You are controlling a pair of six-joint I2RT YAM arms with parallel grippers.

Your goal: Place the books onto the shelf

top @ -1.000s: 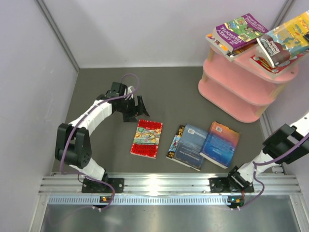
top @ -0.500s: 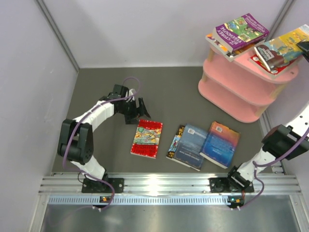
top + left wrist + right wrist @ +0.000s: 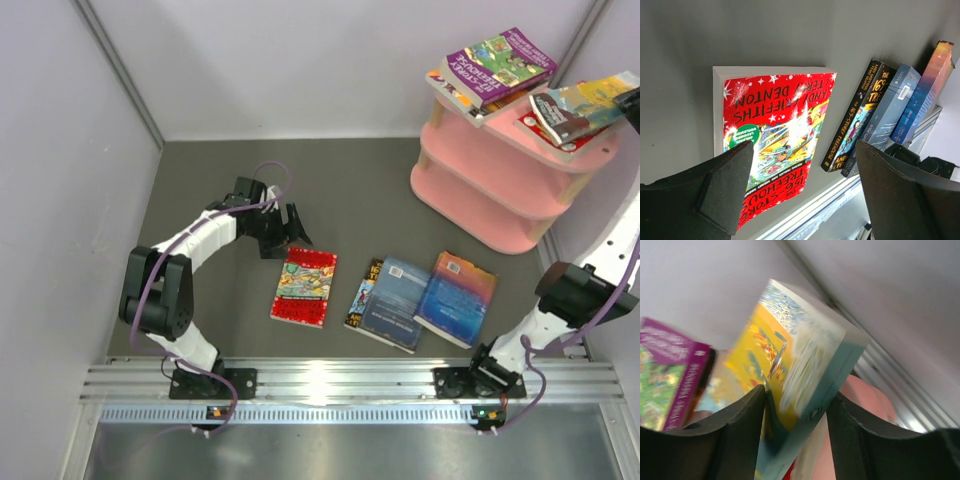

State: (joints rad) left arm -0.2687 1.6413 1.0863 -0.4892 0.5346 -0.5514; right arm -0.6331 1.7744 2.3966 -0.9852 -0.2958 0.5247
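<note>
Right gripper (image 3: 795,396) jaws pinch the yellow book (image 3: 790,345) by one corner. Its other end rests tilted on the shelf (image 3: 480,190) top, beside the purple book (image 3: 500,60), probably mid-placement. Left gripper (image 3: 804,150) is spread wide and empty over the red book (image 3: 775,115), which lies flat well left of the shelf. Only the wrist view shows the pinch; the overhead crops it.

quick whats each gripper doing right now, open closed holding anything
Left gripper: open, empty, over the red glossy paperback.
Right gripper: jaws either side of the yellow and teal paperback over the pink three-tier shelf; gripping or not cannot be told.
</note>
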